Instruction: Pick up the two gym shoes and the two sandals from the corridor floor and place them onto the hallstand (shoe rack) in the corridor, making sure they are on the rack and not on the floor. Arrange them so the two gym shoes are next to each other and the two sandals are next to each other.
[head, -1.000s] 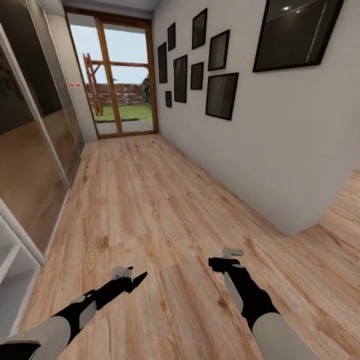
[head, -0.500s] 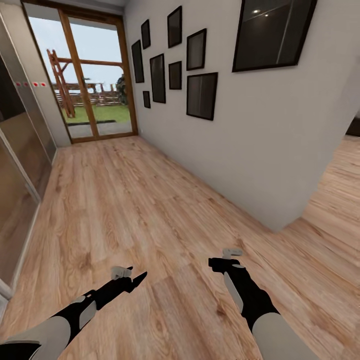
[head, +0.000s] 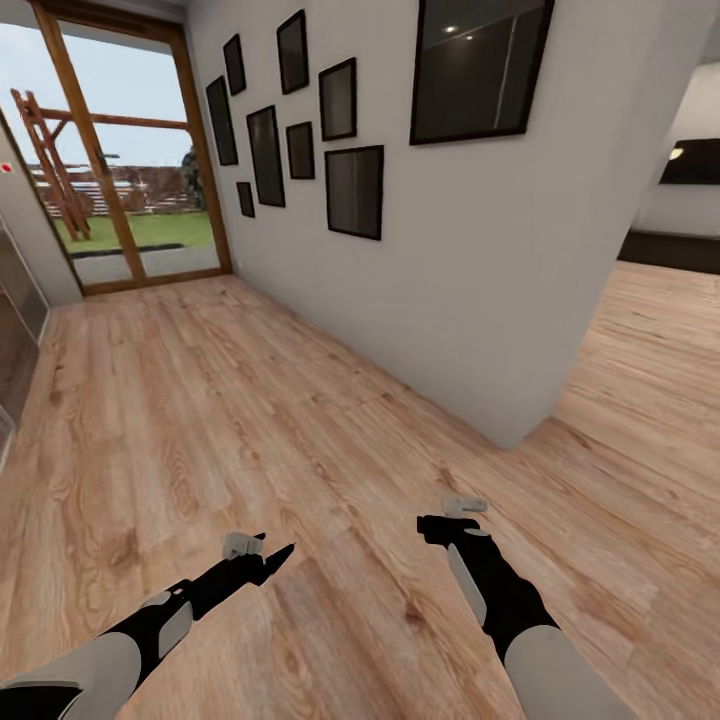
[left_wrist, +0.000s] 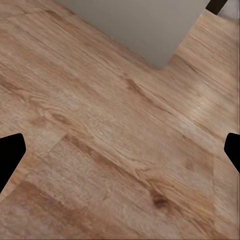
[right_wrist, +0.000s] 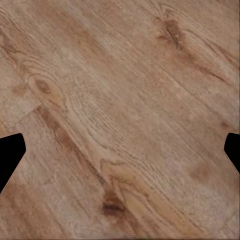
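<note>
Where corridor floor (head: 250, 400) runs bare: two end effectors, left end effector (head: 268, 553) and right end effector (head: 447, 517), fingers apart, nothing between them; nine wall frames (head: 354, 190).

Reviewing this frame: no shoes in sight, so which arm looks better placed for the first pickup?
Neither yet. The left gripper and right gripper both hang open and empty over bare corridor floor, at about the same height. Judge once a shoe appears.

Glass door (head: 110, 150) cut by left and top edge. Largest picture frame (head: 480, 65) cropped at top. Dark frame contents unreadable. Room past wall corner (head: 690, 170) cut at right edge. Left pincer fingertips (left_wrist: 10, 155) mostly out of frame; same w/ right (right_wrist: 10, 155).
</note>
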